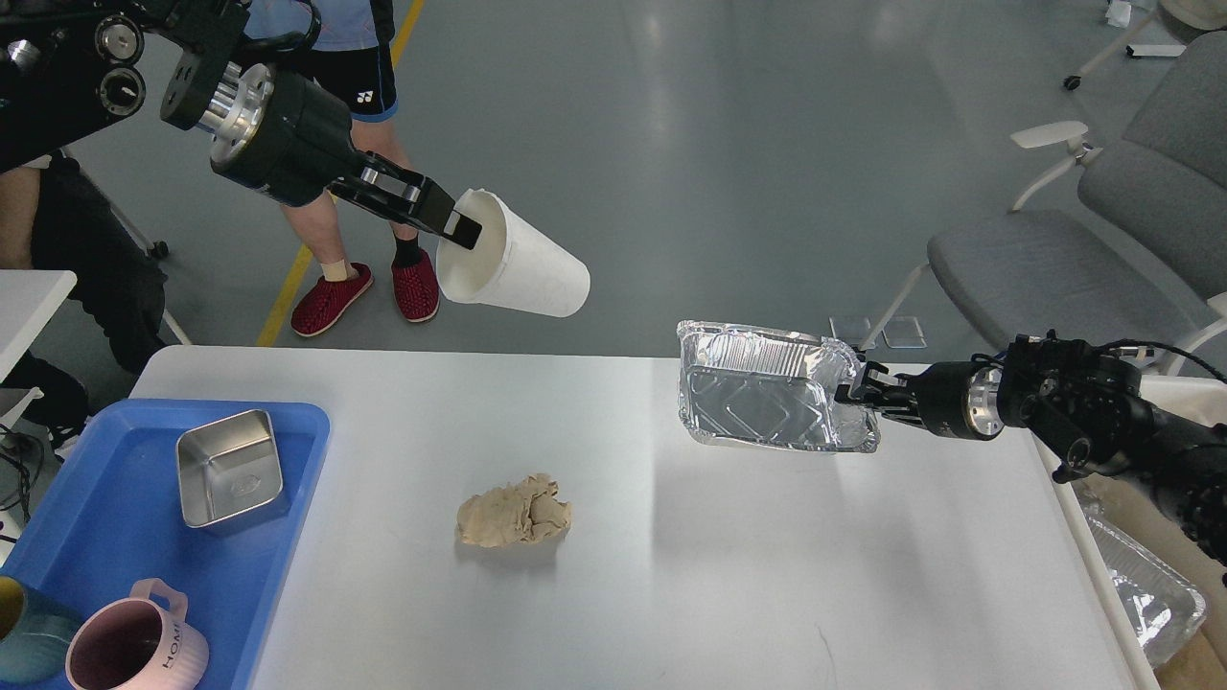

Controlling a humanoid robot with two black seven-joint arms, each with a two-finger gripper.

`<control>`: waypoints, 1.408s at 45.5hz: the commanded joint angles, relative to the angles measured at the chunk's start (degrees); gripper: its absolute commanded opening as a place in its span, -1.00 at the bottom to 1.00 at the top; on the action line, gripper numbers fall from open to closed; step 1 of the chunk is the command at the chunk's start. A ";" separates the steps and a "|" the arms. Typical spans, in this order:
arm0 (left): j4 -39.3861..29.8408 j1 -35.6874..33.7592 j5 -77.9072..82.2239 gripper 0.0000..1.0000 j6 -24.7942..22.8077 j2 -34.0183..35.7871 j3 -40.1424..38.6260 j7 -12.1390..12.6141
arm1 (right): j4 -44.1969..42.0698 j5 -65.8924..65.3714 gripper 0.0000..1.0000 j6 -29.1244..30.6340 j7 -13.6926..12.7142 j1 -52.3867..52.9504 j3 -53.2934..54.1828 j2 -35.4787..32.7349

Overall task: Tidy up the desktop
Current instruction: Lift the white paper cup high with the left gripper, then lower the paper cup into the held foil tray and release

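Observation:
The desktop [729, 575] is a large white-grey tabletop with rounded corners. My left gripper [455, 223] is shut on the rim of a white paper cup [522, 268] and holds it on its side, high above the table's far left edge. My right gripper [858, 395] is shut on the edge of a silver foil tray [762, 401], holding it tilted above the table's right part. A crumpled brown paper ball [515, 511] lies on the table near the middle.
A blue plastic tray [105, 537] at the left holds a steel square dish [230, 467], a pink mug [129, 647] and a teal cup [19, 628]. A white bin with a foil tray [1141, 594] stands at the right. A person [331, 144] stands behind; a grey chair [1083, 240] is at the right.

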 commanded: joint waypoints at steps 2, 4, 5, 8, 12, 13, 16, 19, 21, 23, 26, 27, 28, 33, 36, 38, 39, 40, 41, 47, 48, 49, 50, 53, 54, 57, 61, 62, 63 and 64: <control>0.15 -2.97 -0.09 -0.97 -0.50 1.20 -0.65 -0.03 | 1.70 -0.02 -1.00 -0.04 -0.09 0.38 0.06 -1.48; 0.15 -4.90 -0.09 -0.97 -1.21 1.55 -0.91 -0.03 | 1.70 -0.02 -1.00 -0.04 -0.09 0.29 -0.02 -1.48; 0.15 -5.87 -0.09 -0.97 -1.99 1.73 -0.91 -0.03 | 1.70 -0.02 -1.00 -0.12 -0.09 0.29 -0.02 -1.39; 0.23 -8.94 -0.09 -0.97 -3.58 2.52 -1.00 0.05 | 1.70 -0.02 -1.00 -0.39 -0.18 0.20 -0.02 -1.21; 0.32 -12.64 -0.18 -0.97 -4.72 3.93 -1.09 0.05 | 1.44 -0.02 -1.00 -0.56 -0.27 0.11 -0.02 -0.86; 0.32 -13.52 -0.35 -0.97 -5.07 4.28 -1.09 0.05 | 1.52 -0.02 -1.00 -0.56 -0.27 0.11 -0.02 -0.86; 0.32 -16.15 -0.44 -0.97 -6.74 5.16 -1.09 0.05 | 1.35 -0.02 -1.00 -0.74 -0.36 0.02 -0.02 -0.77; 0.32 -17.92 -0.44 -0.97 -7.62 5.95 -1.09 0.05 | 1.35 -0.11 -1.00 -0.74 -0.36 0.02 -0.02 -0.60; 0.32 -18.45 -0.44 -0.96 -7.89 6.13 -1.09 0.05 | 1.26 -0.02 -1.00 -0.74 -0.36 0.02 -0.02 -0.51; 0.32 -18.45 -0.44 -0.96 -7.98 6.39 -1.00 0.05 | 1.26 -0.11 -1.00 -0.74 -0.36 0.02 -0.02 -0.51; 0.41 -18.45 -0.44 -0.96 -7.89 6.39 -1.09 0.05 | 1.26 -0.02 -1.00 -0.74 -0.36 0.02 -0.02 -0.42; 0.41 -18.45 -0.44 -0.96 -7.80 6.39 -1.00 0.14 | 1.26 -0.02 -1.00 -0.74 -0.36 0.11 -0.02 -0.42; 0.41 -18.36 -0.44 -0.96 -7.80 6.30 -1.00 0.14 | 1.26 -0.02 -1.00 -0.74 -0.44 0.11 -0.02 -0.34; 0.68 -17.13 -0.18 -0.96 -6.49 5.34 -0.65 0.49 | 1.17 -0.02 -1.00 -0.74 -0.44 0.20 -0.02 -0.25; 0.76 -14.77 -0.26 -0.96 -4.29 3.24 -0.56 0.58 | 1.17 -0.11 -1.00 -0.74 -0.44 0.29 -0.02 0.19; 0.76 -12.66 -0.18 -0.96 -2.71 1.57 -0.56 0.58 | 1.17 -0.02 -1.00 -0.83 -0.44 0.38 -0.02 0.46; 0.76 -11.60 -0.18 -0.96 -2.01 0.86 -0.56 0.58 | 1.17 -0.02 -1.00 -0.83 -0.44 0.38 -0.02 0.54; 0.85 -10.46 -0.18 -0.96 -1.31 0.07 -0.47 0.67 | 1.09 -0.02 -1.00 -0.92 -0.44 0.46 -0.02 0.63; 1.02 -9.23 -0.09 -0.96 -0.52 -0.72 -0.47 0.67 | 1.00 -0.11 -1.00 -0.92 -0.53 0.46 -0.02 0.63; 3.92 -1.76 -0.09 -0.96 4.93 -8.98 -0.39 1.37 | 0.91 -0.02 -1.00 -1.27 -0.53 0.64 0.06 1.34; 5.15 -0.62 -0.18 -0.96 5.64 -10.64 -0.56 1.55 | 0.91 -0.02 -1.00 -1.27 -0.53 0.64 0.06 1.34; 6.72 0.70 -0.18 -0.96 6.43 -12.31 -0.65 1.72 | 0.82 -0.02 -1.00 -1.27 -0.53 0.64 0.06 1.42; 8.31 1.93 -0.18 -0.96 7.04 -14.07 -0.74 1.81 | 0.91 -0.02 -1.00 -1.36 -0.53 0.64 0.06 1.42; 13.32 5.19 -0.44 -0.96 8.01 -19.34 -1.09 1.81 | 0.82 -0.02 -1.00 -1.36 -0.53 0.64 0.06 1.69; 14.98 6.07 -0.53 -0.96 8.19 -21.28 -1.00 1.81 | 0.91 -0.02 -1.00 -1.36 -0.53 0.64 0.15 1.77; 19.91 8.61 -1.32 -0.96 9.07 -26.29 -1.09 1.81 | 0.82 -0.02 -1.00 -1.36 -0.53 0.64 0.24 1.77; 25.71 12.39 -2.72 -0.96 10.83 -33.14 -0.91 1.90 | 0.82 -0.02 -1.00 -1.44 -0.53 0.73 0.33 1.77; 27.12 13.10 -2.90 -0.96 11.27 -34.64 -0.91 1.99 | 0.91 -0.02 -1.00 -1.44 -0.53 0.81 0.33 1.86; 28.44 13.80 -2.99 -0.96 11.62 -36.22 -0.91 1.99 | 0.91 -0.02 -1.00 -1.44 -0.53 0.81 0.33 1.78; 29.75 14.50 -2.99 -0.95 11.88 -37.72 -1.00 1.99 | 0.91 -0.02 -1.00 -1.44 -0.53 0.90 0.41 1.86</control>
